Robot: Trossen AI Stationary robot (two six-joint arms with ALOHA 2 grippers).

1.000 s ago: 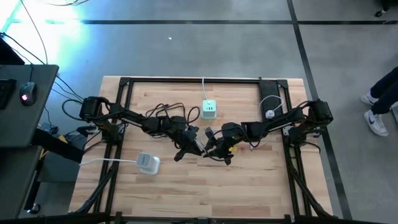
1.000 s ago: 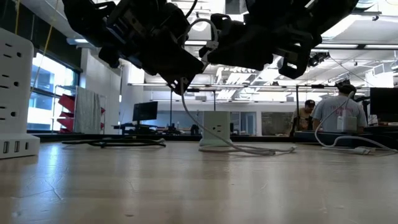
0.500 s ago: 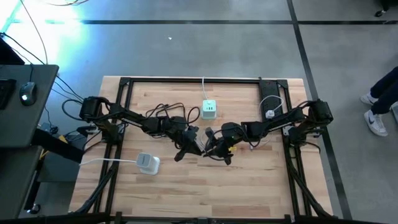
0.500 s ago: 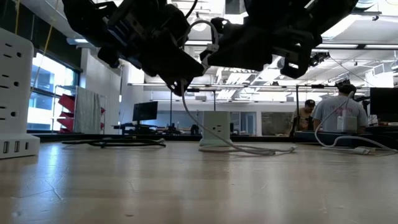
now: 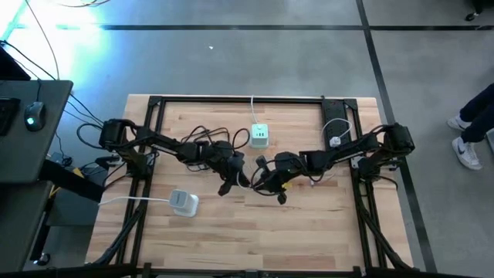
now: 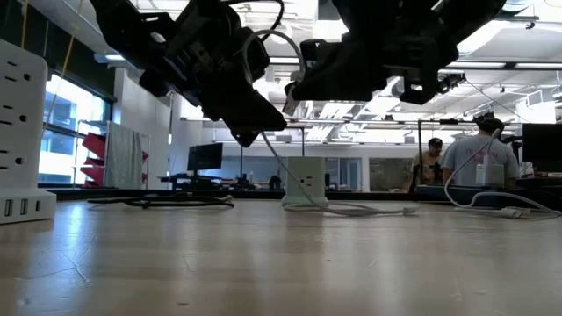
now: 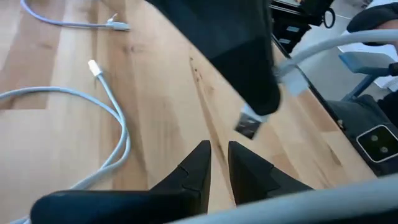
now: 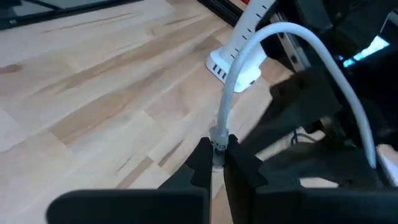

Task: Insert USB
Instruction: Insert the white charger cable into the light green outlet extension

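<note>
The USB plug [image 7: 251,123] on a white cable [image 8: 231,81] hangs above the table's middle, with my right gripper [image 5: 261,184] shut on it. The cable arcs up between the arms [image 6: 279,44] and trails down onto the table [image 6: 351,209]. My left gripper [image 7: 215,163] hovers just to the left of the plug, slightly open, with nothing between its fingers. A green-white power cube [image 5: 259,136] stands on its base at the far middle. A white power strip [image 5: 183,202] stands near left. My right gripper pinches the cable's plug end [image 8: 217,142] between its two fingertips, coming from the table's right and slanting down. The metal USB tip [image 7: 249,126] sticks out past the fingers toward my left gripper. The plug is lifted clear, and the cable rises slack in an arc.
Black cables [image 5: 204,139] lie tangled at the far left by the left arm. More white cables with small connectors [image 7: 94,66] lie on the wood, one coiled at far right [image 5: 333,135]. People stand in the room beyond [image 6: 479,158]. Bare wood lies toward the near edge [image 5: 255,239].
My right gripper has rolled about its own axis while staying in place, turning the plug with it. My left gripper has shifted slightly toward the far edge. The cable's arc between the arms stands taller, and its slack part on the table has slid.
</note>
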